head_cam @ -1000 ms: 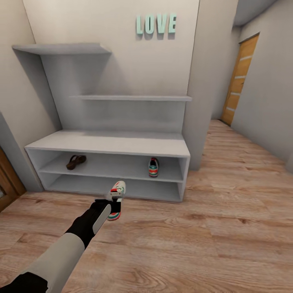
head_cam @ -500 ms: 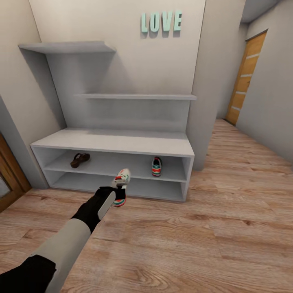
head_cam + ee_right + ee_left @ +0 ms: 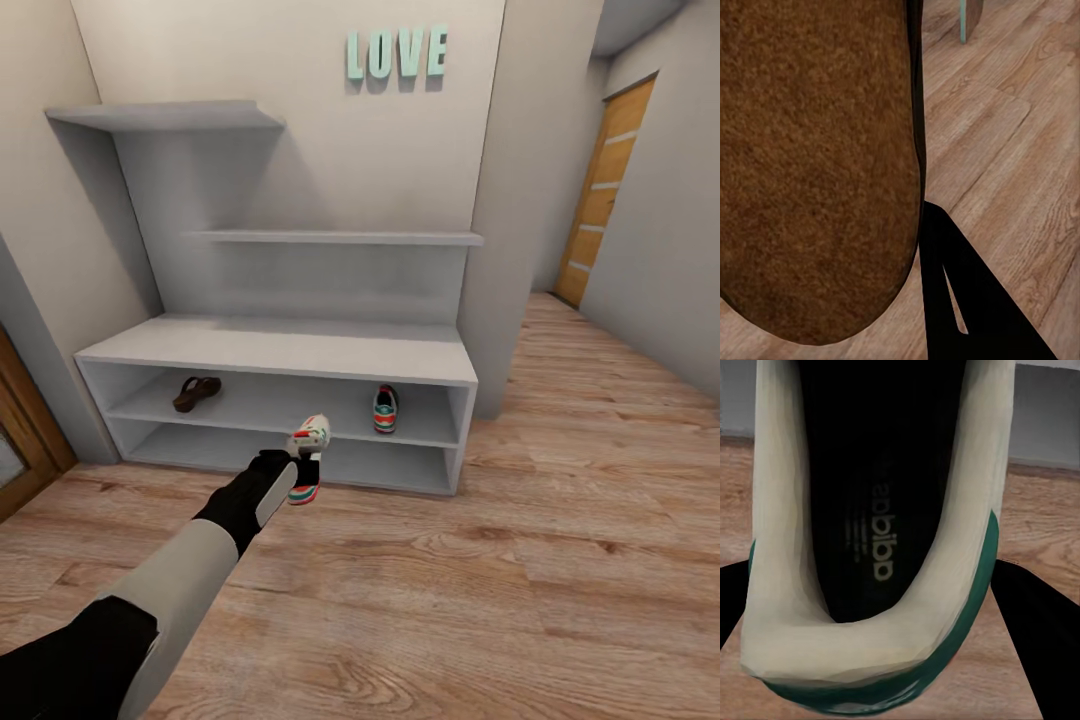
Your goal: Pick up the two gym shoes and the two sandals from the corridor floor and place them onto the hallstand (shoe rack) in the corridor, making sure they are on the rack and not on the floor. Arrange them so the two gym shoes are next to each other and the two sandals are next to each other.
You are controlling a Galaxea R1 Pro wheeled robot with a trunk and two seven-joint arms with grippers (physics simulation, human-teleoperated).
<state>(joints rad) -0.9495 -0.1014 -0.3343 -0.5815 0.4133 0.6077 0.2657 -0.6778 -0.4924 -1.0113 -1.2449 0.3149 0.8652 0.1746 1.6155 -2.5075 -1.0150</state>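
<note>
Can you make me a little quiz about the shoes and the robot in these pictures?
1. True or false: a gym shoe stands on the hallstand's upper tier.
2. What does the left end effector hold? A) a sandal B) a gym shoe C) nothing
3. Fill in: the sandal on the rack lies towards its ___ end in the head view.

Key: 1 true. 2 B, the held gym shoe. 3 left.

Held gym shoe's middle hidden behind the left gripper in the head view; that shoe's toe cut off by the left wrist frame edge; sandal footbed cropped in the right wrist view, straps unseen; shelf sandal too small for detail
</note>
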